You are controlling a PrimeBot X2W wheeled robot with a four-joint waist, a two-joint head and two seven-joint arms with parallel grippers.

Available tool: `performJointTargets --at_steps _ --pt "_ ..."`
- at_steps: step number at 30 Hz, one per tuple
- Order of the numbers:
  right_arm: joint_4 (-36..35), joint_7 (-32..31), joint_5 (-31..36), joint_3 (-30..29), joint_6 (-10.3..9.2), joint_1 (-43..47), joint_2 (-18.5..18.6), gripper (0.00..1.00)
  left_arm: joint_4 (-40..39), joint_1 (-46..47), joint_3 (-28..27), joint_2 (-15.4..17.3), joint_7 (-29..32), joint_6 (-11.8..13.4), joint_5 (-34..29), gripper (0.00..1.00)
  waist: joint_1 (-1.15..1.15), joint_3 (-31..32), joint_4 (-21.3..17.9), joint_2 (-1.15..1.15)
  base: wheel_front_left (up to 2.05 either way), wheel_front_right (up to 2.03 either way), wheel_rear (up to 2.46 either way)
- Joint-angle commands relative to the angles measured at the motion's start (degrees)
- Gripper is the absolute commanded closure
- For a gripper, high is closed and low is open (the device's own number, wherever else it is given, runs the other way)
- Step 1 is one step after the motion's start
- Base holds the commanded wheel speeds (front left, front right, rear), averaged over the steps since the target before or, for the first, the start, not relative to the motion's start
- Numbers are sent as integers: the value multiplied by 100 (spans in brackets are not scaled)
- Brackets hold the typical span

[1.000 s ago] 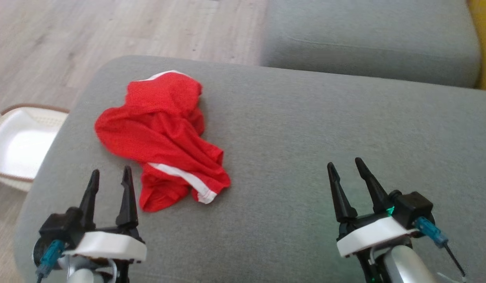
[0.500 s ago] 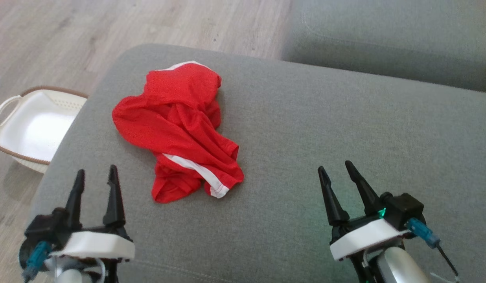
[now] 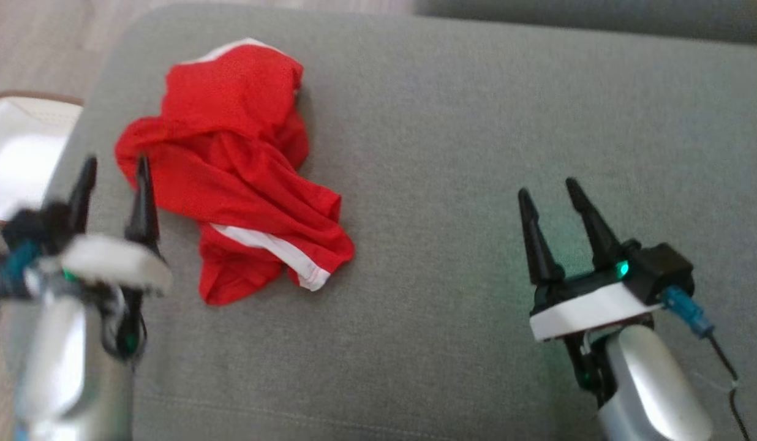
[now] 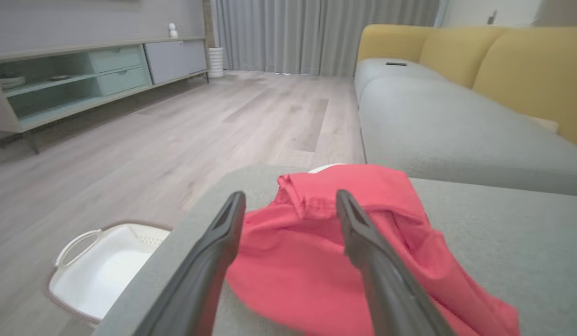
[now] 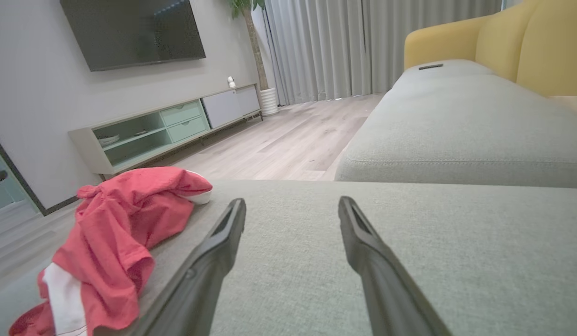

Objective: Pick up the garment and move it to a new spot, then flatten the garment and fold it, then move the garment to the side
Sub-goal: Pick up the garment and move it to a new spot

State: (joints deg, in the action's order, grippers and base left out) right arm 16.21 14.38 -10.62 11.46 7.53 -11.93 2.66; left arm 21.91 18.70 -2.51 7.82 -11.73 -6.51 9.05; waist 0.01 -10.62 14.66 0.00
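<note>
White basket [image 3: 14,147] lies beyond the cushion's [image 3: 452,122] left edge. My left hand [image 3: 116,160] is spread wide, holding nothing, tips at the red garment's [image 3: 231,159] left rim. Garment crumpled near the cushion's far-left corner. Bare cushion to its right; right hand [image 3: 547,187] wide, holding nothing, well apart

Red garment [image 3: 231,165]: one, single crumpled heap.
Hands: two, left hand [image 3: 116,160] and right hand [image 3: 548,187].
Dark fingers [image 3: 534,239]: two per hand, four in all.
White basket [image 4: 102,275]: one.
Grey seat cushions: two for certain, near cushion [image 5: 410,242] and far cushion [image 5: 456,126].
TV [image 5: 134,30]: one.
Low cabinet [image 5: 130,149]: one.
Drawers [image 5: 182,113]: two.
Potted plant [image 5: 244,7]: one.
Small white object [image 5: 231,81] on cabinet top: one.
</note>
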Motion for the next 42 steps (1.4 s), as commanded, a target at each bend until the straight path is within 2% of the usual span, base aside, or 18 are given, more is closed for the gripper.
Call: performJointTargets --at_steps 1,5,10,19,20,21,22,25,33,38,42 --pt "-233 62 51 77 -4 -224 21 0 -40 478 -131 256 145 -25 81 0 -1 -318 -192 0 0 0 0" --pt "-380 62 100 -61 -4 -345 21 0 713 1379 127 694 971 -72 122 0 -1 -630 -314 0 0 0 0" --pt "-555 62 55 -178 -4 -420 21 0 1436 2310 319 979 1662 -91 337 0 -1 -946 -436 0 0 0 0" --pt "-602 62 75 -169 -4 -527 21 0 2284 3079 1032 1282 2170 -96 984 0 -1 -1223 -623 0 0 0 0" --pt "-603 62 73 -172 -4 -530 21 0 2348 3107 1123 1304 2197 -96 1059 2 -1 -1231 -633 0 0 0 0" --pt "-604 62 70 -174 -4 -532 21 0 2392 3130 1219 1326 2203 -97 1138 74 -1 -1236 -642 0 0 0 0" --pt "-603 62 67 -176 -4 -532 21 0 2421 3148 1312 1342 2191 -97 1230 100 -1 -1237 -647 0 0 0 0" --pt "-595 62 61 -184 -4 -524 21 0 2447 3198 1387 1395 2012 -97 1397 100 -1 -1220 -648 0 0 0 0" --pt "-454 62 -40 -98 -4 -429 21 0 2254 3348 1548 1489 701 -97 1518 100 -1 -805 -655 0 0 0 0" --pt "-389 62 -167 -13 -4 -365 21 0 1858 3306 1618 1565 152 -97 1567 100 -1 -471 -738 0 0 0 0" --pt "-351 62 -266 6 -4 -272 21 0 1345 3243 1604 1556 -63 -80 1575 100 -1 -245 -770 0 0 0 0"
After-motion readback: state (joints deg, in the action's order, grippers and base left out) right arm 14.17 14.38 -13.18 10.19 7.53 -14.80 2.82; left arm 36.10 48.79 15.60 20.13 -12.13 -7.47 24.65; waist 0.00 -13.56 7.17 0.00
